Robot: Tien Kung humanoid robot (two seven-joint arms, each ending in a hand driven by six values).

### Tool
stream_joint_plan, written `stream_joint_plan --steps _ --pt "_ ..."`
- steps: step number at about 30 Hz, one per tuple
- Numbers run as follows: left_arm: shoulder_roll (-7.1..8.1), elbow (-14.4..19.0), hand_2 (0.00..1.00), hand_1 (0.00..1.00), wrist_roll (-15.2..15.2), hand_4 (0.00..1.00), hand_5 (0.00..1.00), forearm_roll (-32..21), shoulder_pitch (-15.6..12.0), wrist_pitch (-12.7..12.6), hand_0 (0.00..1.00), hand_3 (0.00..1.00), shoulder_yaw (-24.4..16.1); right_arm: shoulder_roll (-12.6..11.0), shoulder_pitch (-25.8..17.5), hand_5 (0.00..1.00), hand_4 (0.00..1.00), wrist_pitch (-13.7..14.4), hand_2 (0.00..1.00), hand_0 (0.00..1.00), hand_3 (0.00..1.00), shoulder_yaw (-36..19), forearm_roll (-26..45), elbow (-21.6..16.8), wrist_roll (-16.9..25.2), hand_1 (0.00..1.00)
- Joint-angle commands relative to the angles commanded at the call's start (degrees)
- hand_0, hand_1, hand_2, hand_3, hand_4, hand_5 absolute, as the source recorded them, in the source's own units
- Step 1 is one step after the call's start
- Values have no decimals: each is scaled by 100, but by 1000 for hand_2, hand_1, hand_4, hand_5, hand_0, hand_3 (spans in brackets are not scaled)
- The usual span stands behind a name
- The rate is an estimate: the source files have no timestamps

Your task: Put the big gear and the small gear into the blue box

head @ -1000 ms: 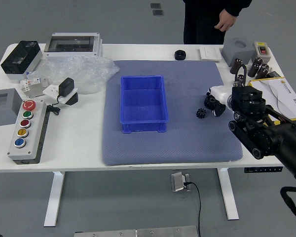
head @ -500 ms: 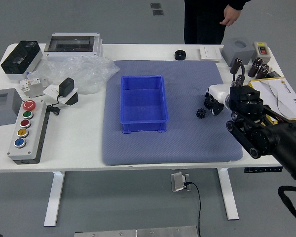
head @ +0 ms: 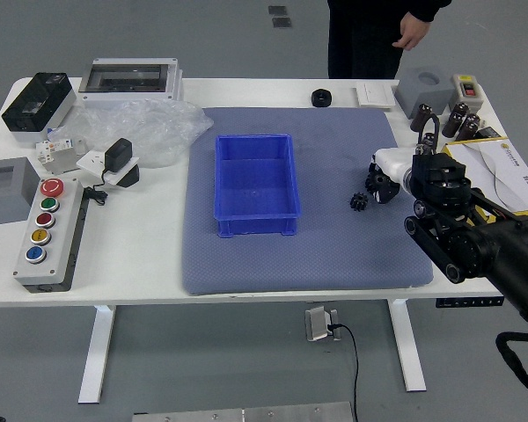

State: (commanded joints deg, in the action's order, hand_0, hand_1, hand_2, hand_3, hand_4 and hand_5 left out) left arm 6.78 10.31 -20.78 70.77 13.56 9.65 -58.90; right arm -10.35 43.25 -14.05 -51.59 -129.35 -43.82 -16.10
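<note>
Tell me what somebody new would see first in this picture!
Probably the bright blue plastic box, open on the grey-blue mat in the middle. Next, the robot's big black right arm reaching in from the right, its white-and-black hand near a small black gear. Over on the left, a round red button stands out too.

1 high head view, facing forward and down

Gray button panel (head: 59,254) beside a gray block (head: 9,192).
</note>
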Motion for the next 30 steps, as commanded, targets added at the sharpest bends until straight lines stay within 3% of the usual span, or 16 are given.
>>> stream_joint_plan --steps 15,27,28,30 --pt "29 0 780 787 6 664 379 -42 -16 -13 824 763 1 -195 120 131 545 31 506 564 577 -151 6 -317 -47 466" --pt "29 0 780 787 7 665 378 -56 -13 -16 824 762 8 -199 107 137 543 -76 504 563 575 -131 69 -358 -66 467" --pt "31 0 780 787 8 664 378 -58 -14 -17 824 762 8 -207 110 198 590 -143 668 638 671 -152 74 -403 -86 584" --pt "34 0 780 787 9 664 378 -60 -18 -19 824 762 8 -226 110 198 590 -303 668 638 671 -190 71 -522 -150 584"
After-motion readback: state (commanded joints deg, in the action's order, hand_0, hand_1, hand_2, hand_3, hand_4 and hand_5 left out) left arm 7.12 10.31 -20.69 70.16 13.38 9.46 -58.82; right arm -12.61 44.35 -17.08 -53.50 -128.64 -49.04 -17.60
